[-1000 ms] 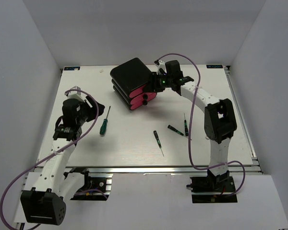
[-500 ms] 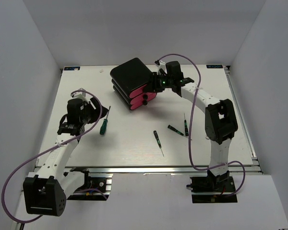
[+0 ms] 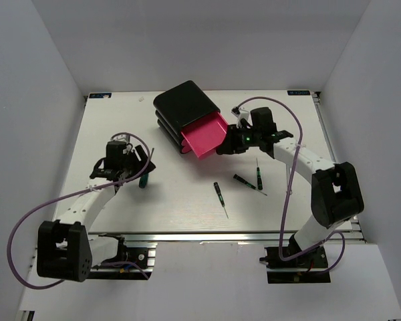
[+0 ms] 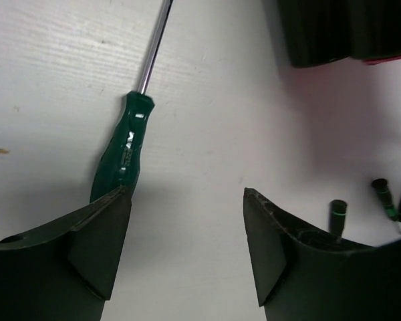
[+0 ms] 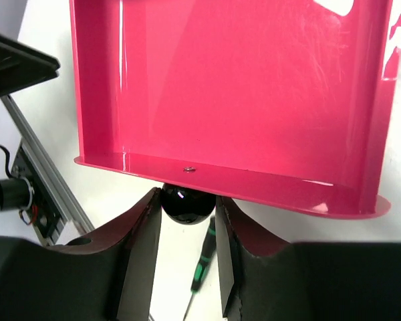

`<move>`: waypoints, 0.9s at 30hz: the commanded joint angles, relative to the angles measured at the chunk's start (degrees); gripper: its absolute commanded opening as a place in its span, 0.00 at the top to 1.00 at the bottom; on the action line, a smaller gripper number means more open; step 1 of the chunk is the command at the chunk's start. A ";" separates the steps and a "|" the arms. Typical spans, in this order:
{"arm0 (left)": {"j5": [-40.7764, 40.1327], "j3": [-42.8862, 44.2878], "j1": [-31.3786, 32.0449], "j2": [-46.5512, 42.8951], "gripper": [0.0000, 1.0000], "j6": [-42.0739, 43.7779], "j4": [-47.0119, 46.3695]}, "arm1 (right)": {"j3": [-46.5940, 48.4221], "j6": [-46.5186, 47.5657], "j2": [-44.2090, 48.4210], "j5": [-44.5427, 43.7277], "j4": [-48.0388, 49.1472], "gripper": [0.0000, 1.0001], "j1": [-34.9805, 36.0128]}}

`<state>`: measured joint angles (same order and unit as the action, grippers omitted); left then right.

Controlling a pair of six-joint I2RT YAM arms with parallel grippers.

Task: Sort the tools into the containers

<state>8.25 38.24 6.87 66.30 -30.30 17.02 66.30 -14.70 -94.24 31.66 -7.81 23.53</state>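
Observation:
The black casing (image 3: 182,105) holds three pink drawers. The top drawer (image 3: 202,134) is pulled out and empty (image 5: 234,87). My right gripper (image 3: 228,146) is shut on its black knob (image 5: 185,204). The green-and-black-handled screwdriver (image 3: 144,178) lies at the left. My left gripper (image 3: 142,167) is open just above it. In the left wrist view the handle (image 4: 123,150) lies by the left fingertip (image 4: 117,207), outside the gap. Three precision screwdrivers (image 3: 218,192) (image 3: 243,180) (image 3: 258,175) lie on the table. One shows under the knob (image 5: 204,261). The silver wrench lies at the right of the table.
The two lower drawers (image 3: 187,148) are shut under the open one. The casing's corner (image 4: 341,33) shows in the left wrist view, with the precision screwdrivers' ends (image 4: 337,214) at its right. White walls enclose the table on three sides.
My right gripper has pulled the top drawer out toward the near right. My left arm has swung right and down over the green-handled screwdriver.

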 commanded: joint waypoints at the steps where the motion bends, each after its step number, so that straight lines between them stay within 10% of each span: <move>1: -4.90 0.08 1.74 1.80 0.23 1.21 1.70 | -2.92 1.25 3.53 -1.42 -1.07 0.89 -0.68; 6: -9.20 0.70 3.58 5.23 0.23 2.44 1.18 | -2.76 1.16 3.53 -1.69 -1.67 0.84 -1.29; 12: -12.81 3.06 6.22 11.47 0.24 4.99 0.56 | -2.05 3.27 3.53 -1.86 -3.52 0.48 -1.56; 19: -23.01 7.46 9.03 19.65 0.29 5.43 3.20 | -2.32 5.20 4.67 -1.78 -4.40 0.43 -1.47; 27: -24.33 9.57 9.74 22.73 0.78 5.08 4.95 | -2.49 9.16 7.40 -2.92 -5.11 0.41 -1.91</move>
<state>-13.76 46.70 16.05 89.73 -25.21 20.14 63.53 -8.40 -90.28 29.36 -12.69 22.09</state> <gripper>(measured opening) 0.438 0.584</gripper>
